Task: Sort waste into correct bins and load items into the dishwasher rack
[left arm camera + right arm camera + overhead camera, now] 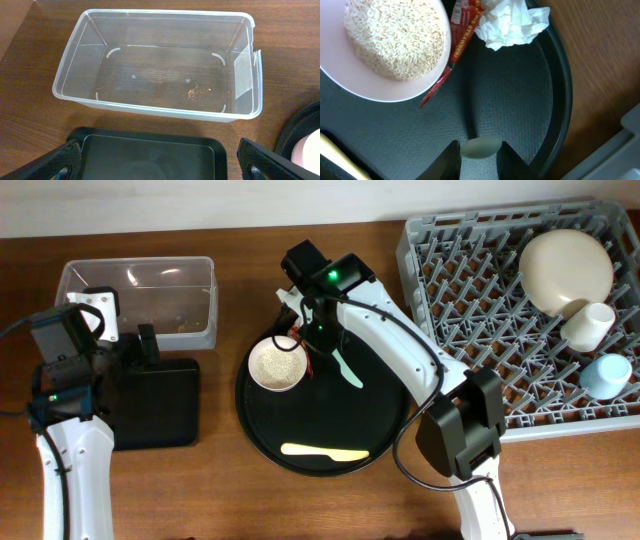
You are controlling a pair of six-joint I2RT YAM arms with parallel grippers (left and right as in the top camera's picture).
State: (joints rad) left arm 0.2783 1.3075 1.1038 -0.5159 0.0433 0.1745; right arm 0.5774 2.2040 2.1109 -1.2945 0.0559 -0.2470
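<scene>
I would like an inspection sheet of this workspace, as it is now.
surface: wooden table, no spills seen.
job's things: dishwasher rack holds cream plate, white cup, light-blue cup; round black tray carries pink-rimmed bowl with grains, red wrapper, paper wad, yellow knife; clear tub and black rectangular tray at left.
clutter: a few crumbs in the tub.
grippers: left gripper open above the black rectangular tray; right gripper seems closed on the mint-green knife.
cables: black cable loops beside the right arm.
surroundings: plain white area behind the table.
</scene>
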